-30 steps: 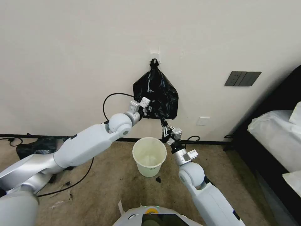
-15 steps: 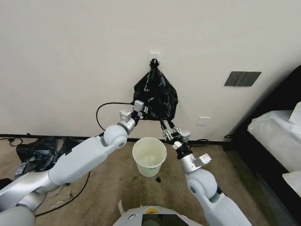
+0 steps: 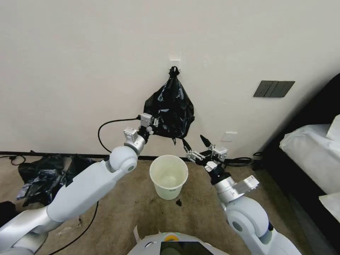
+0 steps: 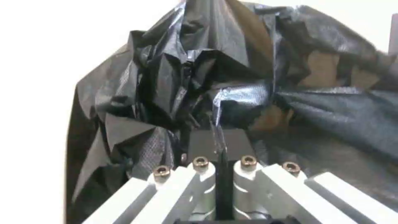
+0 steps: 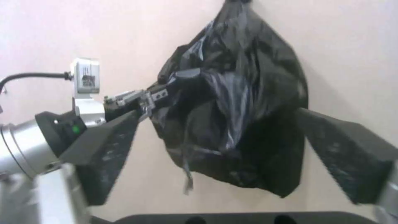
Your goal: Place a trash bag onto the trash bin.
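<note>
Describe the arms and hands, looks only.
Both arms are glossy white shells with round ball-like joints and silver metal wrist sections. A black cable loops off the left wrist. The left hand and the right hand have silver linkages with black fingers. A small green light glows on the left wrist.

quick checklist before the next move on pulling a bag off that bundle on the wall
1. Left gripper shut on the film of the hanging bundle of bags: ok, the left wrist view shows film pinched between its pads.
2. A single trash bag separated from the bundle: cannot tell.
3. Right gripper ready: open, beside and below the bundle, holding nothing: ok.
4. Bundle's knot on the wall hook: ok.
5. Trash bin upright, mouth open, under the bundle: ok.
6. Bin lined: not ok, bare inside.
</note>
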